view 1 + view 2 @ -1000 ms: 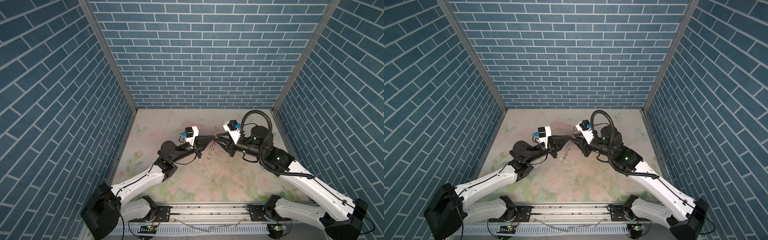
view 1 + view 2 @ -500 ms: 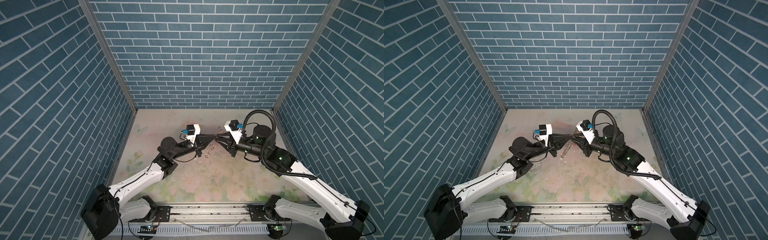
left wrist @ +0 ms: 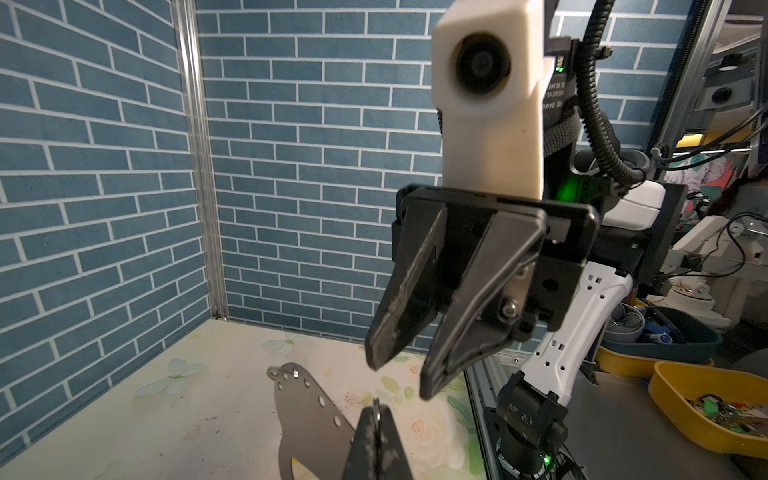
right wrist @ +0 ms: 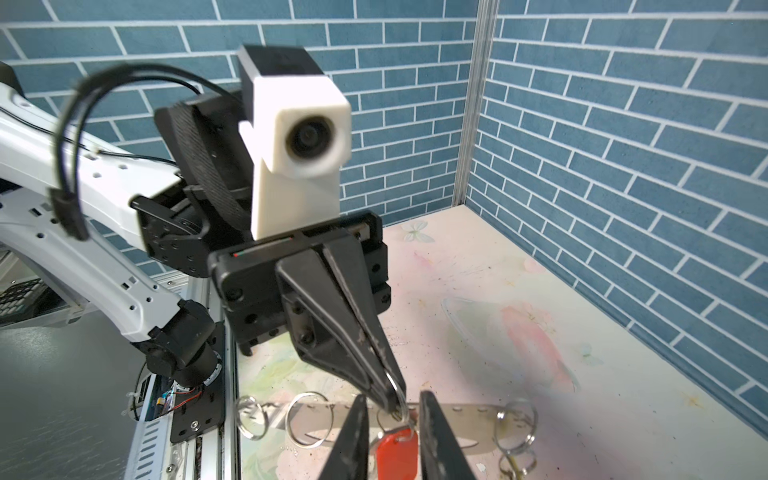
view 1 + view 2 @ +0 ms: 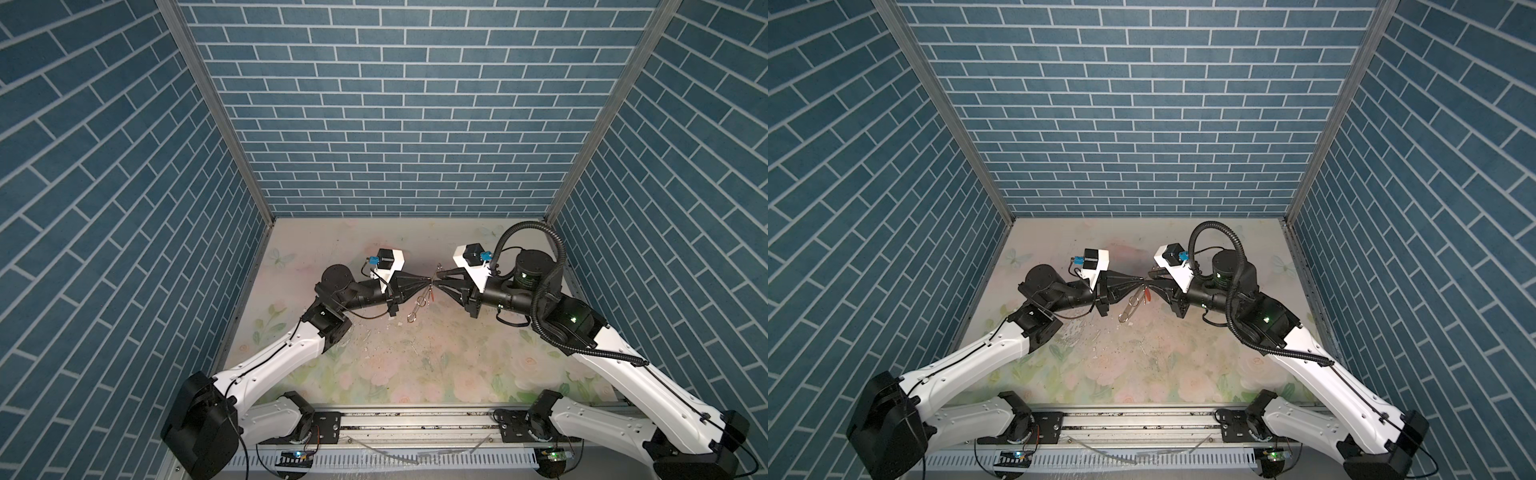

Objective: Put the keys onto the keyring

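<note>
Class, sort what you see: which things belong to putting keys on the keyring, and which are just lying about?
Job in hand: keyring, red-tagged key, left gripper, right gripper.
Lying about: yellow tray, dark bin, both outside the cell.

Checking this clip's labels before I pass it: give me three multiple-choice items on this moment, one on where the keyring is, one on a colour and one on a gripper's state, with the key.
1. Where is the keyring?
A) hanging from the left gripper
B) lying loose, untouched
C) out of sight in every view

2. What colour is the key tag just below the clamped spot?
A) blue
B) green
C) red

3. How does the right gripper stand?
A) shut on the key tag
B) jaws apart, holding nothing
C) shut on the keyring

Key:
1 A: in the right wrist view the left gripper's tips are closed on it.
2 C: the tag beneath those tips is plainly red.
3 B: the left wrist view shows a clear gap between its fingers, which grip nothing.
</note>
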Controlling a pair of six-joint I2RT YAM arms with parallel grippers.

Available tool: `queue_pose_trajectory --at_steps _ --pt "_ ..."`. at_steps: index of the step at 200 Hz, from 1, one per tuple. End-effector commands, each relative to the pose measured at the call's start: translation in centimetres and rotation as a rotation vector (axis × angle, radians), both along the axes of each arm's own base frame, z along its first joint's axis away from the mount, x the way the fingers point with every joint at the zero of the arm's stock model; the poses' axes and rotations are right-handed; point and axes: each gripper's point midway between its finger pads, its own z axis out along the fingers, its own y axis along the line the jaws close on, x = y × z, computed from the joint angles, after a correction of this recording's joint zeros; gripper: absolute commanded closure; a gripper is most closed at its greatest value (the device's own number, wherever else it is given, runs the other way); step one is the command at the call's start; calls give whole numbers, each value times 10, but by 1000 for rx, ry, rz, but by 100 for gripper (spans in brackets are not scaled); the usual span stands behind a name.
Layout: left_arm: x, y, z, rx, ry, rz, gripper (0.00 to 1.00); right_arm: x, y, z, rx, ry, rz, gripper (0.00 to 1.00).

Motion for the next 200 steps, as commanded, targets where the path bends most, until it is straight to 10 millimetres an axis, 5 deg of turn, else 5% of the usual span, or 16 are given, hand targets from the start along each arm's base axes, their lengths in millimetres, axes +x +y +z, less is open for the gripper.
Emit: queue_pose_trajectory --at_steps 1,76,200 --pt "-9 -1 16 -7 -32 -64 100 -11 -1 28 42 -75 55 77" --pt "-10 5 22 -33 -52 -72 100 -14 5 12 3 -31 122 78" --pt "-17 10 33 -81 -67 -115 100 -11 7 13 14 -15 130 80"
